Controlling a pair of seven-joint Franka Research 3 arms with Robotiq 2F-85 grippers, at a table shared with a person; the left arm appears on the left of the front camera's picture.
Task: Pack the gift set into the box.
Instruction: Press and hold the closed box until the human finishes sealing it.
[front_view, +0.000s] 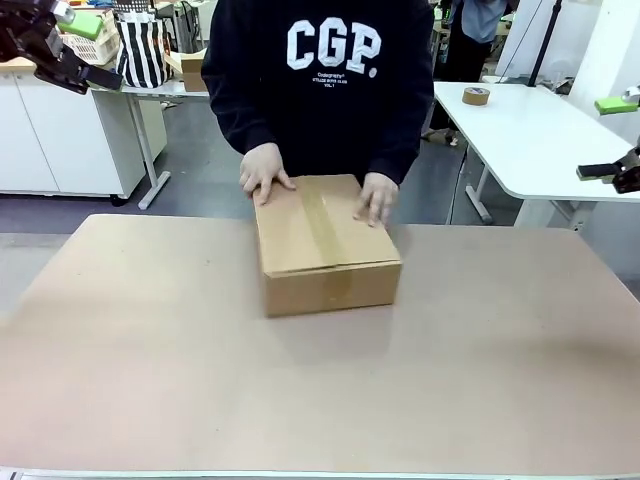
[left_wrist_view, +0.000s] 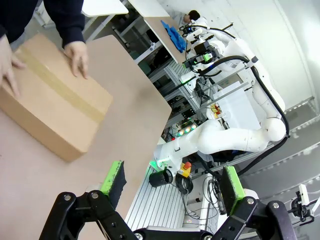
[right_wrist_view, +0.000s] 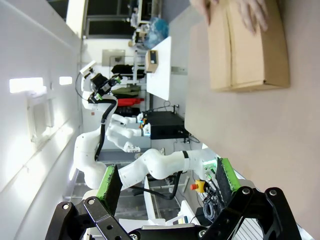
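The left jaws and the right jaws are each spread wide with nothing between their green pads (left_wrist_view: 114, 181). They are raised out at opposite sides of the desk (front_view: 150, 380). Well apart from both, the box (front_view: 330, 285) sits shut and taped at the desk's far middle. One hand (front_view: 265, 178) of a person and the other hand (front_view: 378, 200) press flat on its top.

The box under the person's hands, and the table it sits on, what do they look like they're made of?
The box looks like plain brown cardboard, matte, with crisp folded edges. The strip of tape down its top is slightly glossier, possibly plastic or coated paper. The table has a flat, matte tan top, perhaps laminate or fibreboard; the look leaves that open.
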